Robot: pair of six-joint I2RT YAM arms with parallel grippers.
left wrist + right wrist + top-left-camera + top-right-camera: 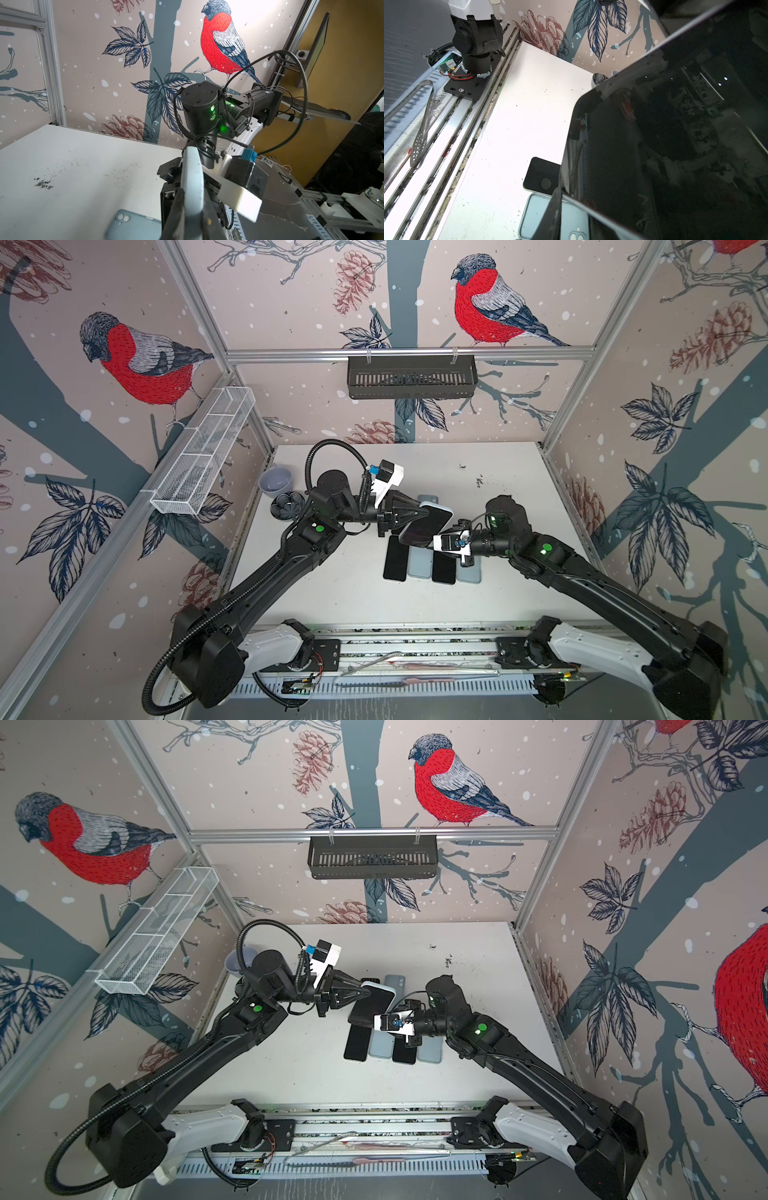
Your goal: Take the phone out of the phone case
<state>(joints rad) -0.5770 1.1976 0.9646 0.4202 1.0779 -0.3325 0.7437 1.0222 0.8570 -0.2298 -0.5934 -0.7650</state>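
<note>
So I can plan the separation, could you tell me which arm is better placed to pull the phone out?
Probably the right. The left gripper is shut on one end of the phone case, holding it off the table; the right gripper sits at the opposite end of the phone.

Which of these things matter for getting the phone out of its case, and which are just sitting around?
In the job: held phone, its light-blue phone case, left gripper, right gripper.
Lying about: loose phones, spare cases, grey bowl, white wire basket, black basket, tongs.
</note>
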